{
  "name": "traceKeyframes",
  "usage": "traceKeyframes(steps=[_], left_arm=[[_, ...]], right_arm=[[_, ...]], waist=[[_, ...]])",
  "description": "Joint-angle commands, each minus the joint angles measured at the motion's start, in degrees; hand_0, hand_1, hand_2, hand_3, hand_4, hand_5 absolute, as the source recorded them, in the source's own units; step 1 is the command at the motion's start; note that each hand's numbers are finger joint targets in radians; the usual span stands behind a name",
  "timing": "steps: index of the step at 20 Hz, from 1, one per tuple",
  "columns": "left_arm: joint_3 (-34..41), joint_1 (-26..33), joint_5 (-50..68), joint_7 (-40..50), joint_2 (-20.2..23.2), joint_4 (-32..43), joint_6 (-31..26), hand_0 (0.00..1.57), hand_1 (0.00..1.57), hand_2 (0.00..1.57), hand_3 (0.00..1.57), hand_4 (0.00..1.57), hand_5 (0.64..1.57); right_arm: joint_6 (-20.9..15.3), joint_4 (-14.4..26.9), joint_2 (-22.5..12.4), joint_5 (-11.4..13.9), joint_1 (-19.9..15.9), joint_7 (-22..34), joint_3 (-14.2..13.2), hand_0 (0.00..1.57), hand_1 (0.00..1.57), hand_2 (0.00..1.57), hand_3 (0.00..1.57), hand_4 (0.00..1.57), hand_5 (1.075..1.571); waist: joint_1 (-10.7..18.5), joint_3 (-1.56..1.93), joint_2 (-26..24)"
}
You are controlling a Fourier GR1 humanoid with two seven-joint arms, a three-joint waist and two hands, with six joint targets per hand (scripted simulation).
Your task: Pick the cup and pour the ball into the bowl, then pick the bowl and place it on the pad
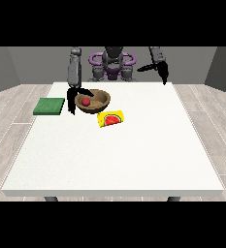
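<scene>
Front view: the fingers (72,107) of the hand at the view's left (75,94) hang open just beside the left rim of the wooden bowl (99,101), not yet gripping it. The red ball (86,101) already lies inside, so pouring looks done; carrying the bowl to the green pad (49,106) remains. The yellow cup (111,118) lies tipped on the tabletop (114,160), off that path. The hand at the view's right (158,68) hangs raised, fingers straight

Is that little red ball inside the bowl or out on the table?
Inside: the red ball rests within the wooden bowl's rim.
</scene>
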Motion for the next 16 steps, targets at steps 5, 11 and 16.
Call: traceKeyframes(steps=[5,11,16], left_arm=[[-0.7,-2.7,0.5,0.2,-0.3,-2.7,-1.1,0.0,0.0,0.0,0.0,0.52,1.557],[-0.9,-2.2,1.8,1.1,-0.3,-0.2,-3.5,0.0,0.0,0.0,0.0,0.82,1.497],[3.0,4.4,3.0,-4.6,1.6,7.9,-4.2,0.0,0.0,0.0,0.0,0.97,1.423]], right_arm=[[-18.7,5.5,-2.7,10.4,5.1,3.3,3.7,1.57,1.57,1.57,1.51,0.89,1.526],[-28.6,3.4,-3.9,16.5,2.8,13.9,7.6,1.57,1.57,1.57,1.38,0.91,1.563],[-28.7,-0.3,-2.8,20.1,-0.8,30.3,13.1,1.57,1.57,1.57,0.94,0.84,1.563]], waist=[[4.3,0.24,5.0],[5.7,0.18,-0.4],[-0.1,0.2,-9.5]])
